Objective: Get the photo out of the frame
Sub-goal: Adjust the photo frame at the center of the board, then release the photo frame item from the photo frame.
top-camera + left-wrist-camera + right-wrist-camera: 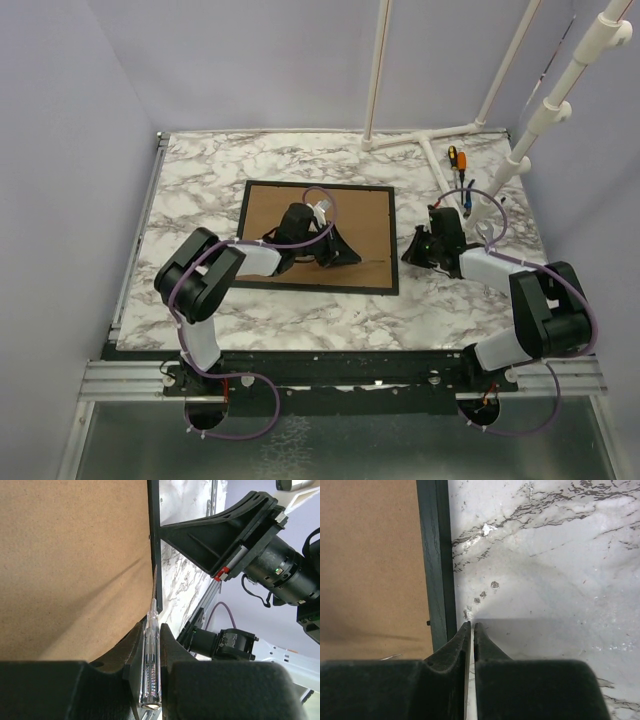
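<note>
Reader: Marble-patterned tabletop, glossy white veined with grey, between plain lilac walls: what lies on it in the overhead view?

Legend: Overhead view. The frame lies flat near the middle, back side up: matt brown fibreboard inside a thin black border. Its long axis runs left to right across the table. Its front faces down and is hidden. The left gripper stands over the board and covers its centre. The right gripper sits just beside the frame's right edge. An orange-handled screwdriver lies at far right, near white pipes.

Reader: And the left wrist view?

Legend: The left jaws clamp a clear-handled screwdriver. Its thin metal shaft ends at the seam between board and border; whether the tip touches cannot be told.

Reader: The right wrist view?

Legend: The right jaws are pressed almost together, with only a slit between them, gripping nothing. Their tips stand over marble, just beside the black border; contact with the table cannot be told.
</note>
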You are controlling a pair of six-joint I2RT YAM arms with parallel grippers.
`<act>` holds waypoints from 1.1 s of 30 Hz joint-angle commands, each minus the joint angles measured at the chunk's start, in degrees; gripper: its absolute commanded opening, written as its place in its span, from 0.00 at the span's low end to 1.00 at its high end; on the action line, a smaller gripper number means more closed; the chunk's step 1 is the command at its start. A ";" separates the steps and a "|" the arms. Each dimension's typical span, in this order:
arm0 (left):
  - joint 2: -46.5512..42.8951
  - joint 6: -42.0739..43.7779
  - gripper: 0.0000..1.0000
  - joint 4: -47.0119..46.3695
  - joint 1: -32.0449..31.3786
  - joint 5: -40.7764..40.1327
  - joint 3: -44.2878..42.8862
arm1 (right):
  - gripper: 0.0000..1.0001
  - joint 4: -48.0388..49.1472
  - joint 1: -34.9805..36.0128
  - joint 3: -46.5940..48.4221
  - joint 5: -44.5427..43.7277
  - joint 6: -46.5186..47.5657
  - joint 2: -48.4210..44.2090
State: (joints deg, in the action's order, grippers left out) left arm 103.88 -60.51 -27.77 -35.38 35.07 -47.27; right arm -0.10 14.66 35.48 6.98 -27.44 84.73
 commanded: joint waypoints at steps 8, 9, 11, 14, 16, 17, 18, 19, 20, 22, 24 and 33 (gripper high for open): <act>2.92 0.67 0.00 2.50 -0.57 -2.56 -3.63 | 0.05 4.07 -0.15 -0.09 4.49 1.86 1.93; 3.09 0.86 0.00 3.07 -0.57 -2.75 -3.93 | 0.05 4.15 -0.15 0.00 4.79 1.94 2.24; 3.46 1.36 0.00 4.24 -0.57 -3.48 -4.62 | 0.05 4.23 -0.15 0.11 5.12 2.04 2.53; 4.06 1.90 0.00 5.55 -0.57 -4.18 -5.52 | 0.07 4.45 -0.08 0.03 5.30 2.12 2.62; 4.49 2.10 0.00 6.23 -0.57 -4.20 -6.15 | 0.07 4.62 -0.13 -0.02 5.48 2.13 2.57; 4.76 2.12 0.00 6.38 -0.57 -4.28 -6.37 | 0.07 4.71 -0.08 -0.06 5.56 2.13 2.55; 5.01 2.15 0.00 6.47 -0.57 -4.36 -6.61 | 0.07 4.75 -0.11 -0.13 5.58 2.19 2.55; 5.24 2.18 0.00 6.57 -0.65 -4.39 -6.83 | 0.07 4.76 -0.13 -0.15 5.64 2.21 2.55; 5.48 2.16 0.00 6.54 -0.66 -4.44 -7.06 | 0.08 4.81 -0.05 -0.15 5.73 2.22 2.55; 6.12 2.24 0.00 6.57 -0.74 -4.28 -7.65 | 0.08 5.05 -0.08 -0.31 6.05 2.30 2.46; 6.80 2.13 0.00 6.59 -0.96 -3.95 -8.35 | 0.08 5.19 -0.11 -0.35 6.25 2.35 2.50; 7.63 1.91 0.00 6.58 -1.45 -3.28 -9.51 | 0.08 5.20 -0.05 -0.06 7.08 2.63 2.90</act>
State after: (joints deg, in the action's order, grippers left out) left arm 110.26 -59.33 -22.57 -36.21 32.21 -55.83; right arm 3.57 14.52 35.46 11.49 -25.41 86.59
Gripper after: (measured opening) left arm 0.147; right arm 0.082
